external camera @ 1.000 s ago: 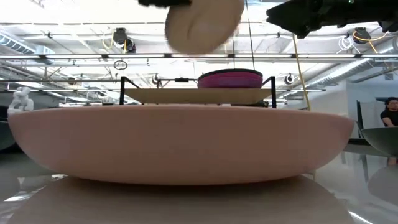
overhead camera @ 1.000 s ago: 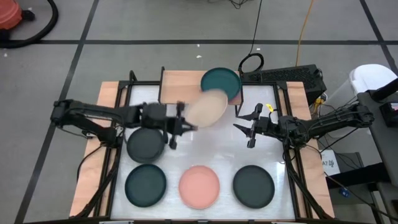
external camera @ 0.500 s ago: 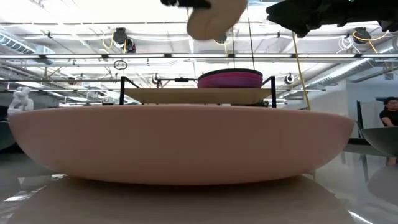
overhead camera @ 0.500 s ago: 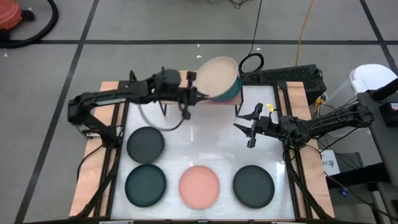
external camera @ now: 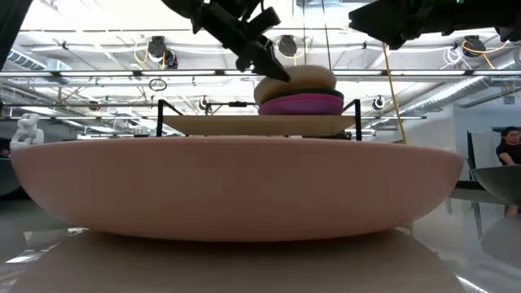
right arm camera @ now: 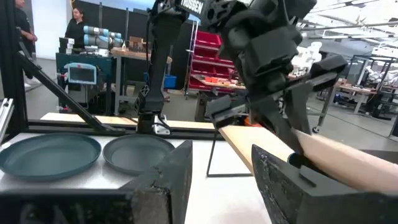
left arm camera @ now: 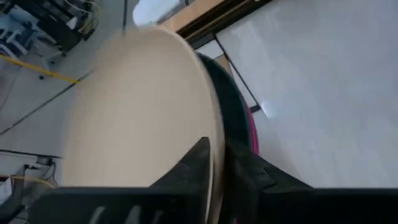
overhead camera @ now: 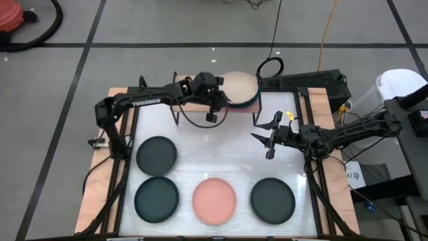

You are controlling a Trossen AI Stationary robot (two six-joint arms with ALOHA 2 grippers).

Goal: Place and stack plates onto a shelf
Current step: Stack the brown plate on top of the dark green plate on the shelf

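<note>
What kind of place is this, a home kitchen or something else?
Not a kitchen: most likely a robotics lab or workshop. Beyond the white table the right wrist view shows red storage bins, workbenches and people standing, the low view shows an open ceiling with pipes, and cables run across the floor.

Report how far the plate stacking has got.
Done: a stack with a magenta plate sits on the shelf. In hand: the left pincer is releasing the beige plate, now resting on that stack. Left: the salmon plate and three dark plates on the table. The right pincer waits open.
</note>
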